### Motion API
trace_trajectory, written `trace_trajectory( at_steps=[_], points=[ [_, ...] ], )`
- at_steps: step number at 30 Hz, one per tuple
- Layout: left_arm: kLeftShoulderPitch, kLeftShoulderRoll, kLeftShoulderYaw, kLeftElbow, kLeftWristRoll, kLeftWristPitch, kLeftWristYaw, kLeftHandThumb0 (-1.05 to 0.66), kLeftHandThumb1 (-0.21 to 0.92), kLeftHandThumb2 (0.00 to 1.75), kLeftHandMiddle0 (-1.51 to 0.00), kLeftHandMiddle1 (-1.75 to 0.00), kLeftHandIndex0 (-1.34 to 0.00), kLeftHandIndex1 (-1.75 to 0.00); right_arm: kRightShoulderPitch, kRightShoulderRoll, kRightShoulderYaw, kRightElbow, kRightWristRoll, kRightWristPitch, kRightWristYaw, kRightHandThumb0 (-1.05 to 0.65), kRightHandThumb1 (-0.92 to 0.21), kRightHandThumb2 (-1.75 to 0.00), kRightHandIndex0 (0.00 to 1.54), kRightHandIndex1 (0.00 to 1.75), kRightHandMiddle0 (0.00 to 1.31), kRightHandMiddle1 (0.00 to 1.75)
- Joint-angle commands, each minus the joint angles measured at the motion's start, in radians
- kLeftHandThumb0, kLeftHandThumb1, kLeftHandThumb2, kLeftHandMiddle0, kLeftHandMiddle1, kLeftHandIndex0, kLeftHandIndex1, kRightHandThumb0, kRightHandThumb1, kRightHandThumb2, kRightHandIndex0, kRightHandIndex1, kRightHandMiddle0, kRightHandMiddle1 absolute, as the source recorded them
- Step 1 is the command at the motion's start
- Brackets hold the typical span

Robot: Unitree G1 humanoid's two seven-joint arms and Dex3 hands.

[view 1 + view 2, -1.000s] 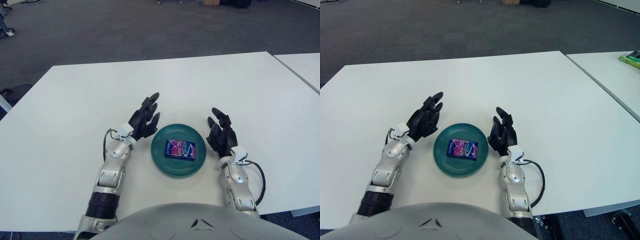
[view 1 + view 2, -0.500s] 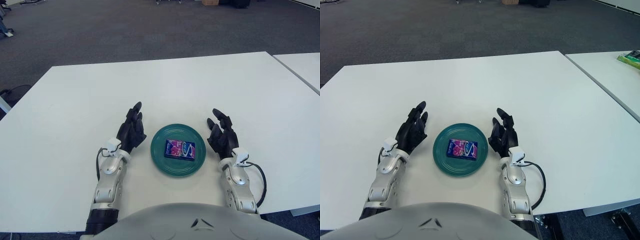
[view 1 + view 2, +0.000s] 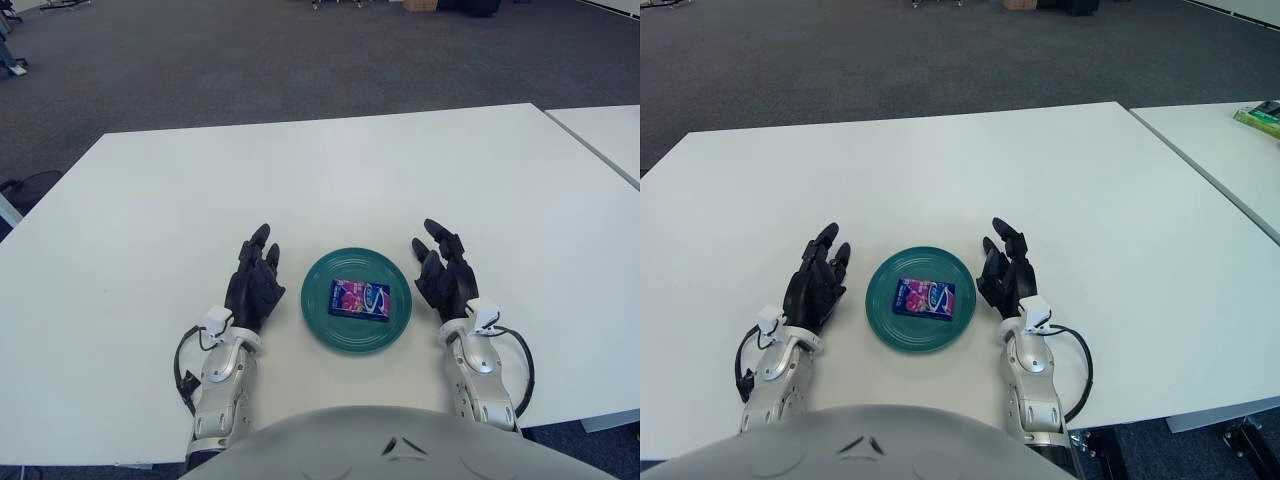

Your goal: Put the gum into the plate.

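1. The left robot hand [image 3: 255,285], black-fingered on a silver forearm, shows just left of the plate near the bench's near edge; its fingers are stretched out and loose, grasping nothing.
2. The right robot hand [image 3: 445,277], of the same black and silver build, shows just right of the plate; its fingers are likewise released and point toward the bench's far edge, with nothing in them. A black cable loops beside its wrist.
3. Between the two hands sits the round dark-green plate [image 3: 318,318], close to the middle of the near edge and apart from both hands.
4. The small rectangular gum pack [image 3: 360,299], printed in purple, pink and blue, lies flat inside the plate, roughly at its centre, its long side running left to right.
5. The plate stands on the wide white bench [image 3: 330,180], whose right edge runs diagonally at the right of the view.
6. A second white bench [image 3: 1230,150] stands just beyond that right edge, with a narrow gap between them; a green flat object [image 3: 1262,118] lies near its far side.
7. Dark grey carpeted floor [image 3: 250,60] stretches beyond the far edge.
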Motion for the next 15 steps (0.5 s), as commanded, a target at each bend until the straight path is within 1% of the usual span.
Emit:
trace_trajectory(
  at_steps=[1,9,15],
  points=[
    [0.011,-0.027,0.004,0.061,-0.019,0.004,0.009,-1.02,0.92,1.01,-0.27,-0.01,0.00,-0.54,0.019,-0.005,-0.009,0.027,0.013,0.040,0.004,-0.77,-0.92,-0.91,0.42,0.01,0.06,0.64],
    [0.006,-0.021,-0.008,0.098,-0.053,-0.026,-0.013,-1.04,0.92,0.99,-0.29,-0.01,0.00,-0.57,0.022,-0.011,-0.005,0.034,0.003,0.026,0.012,-0.76,-0.92,-0.91,0.43,0.01,0.06,0.64],
    [0.034,-0.013,-0.042,0.068,-0.035,-0.015,-0.014,-1.03,0.92,0.97,-0.28,0.00,0.00,-0.54,0.024,-0.030,0.001,0.041,-0.005,0.017,0.030,-0.75,-0.92,-0.93,0.42,0.00,0.04,0.63]
  ],
)
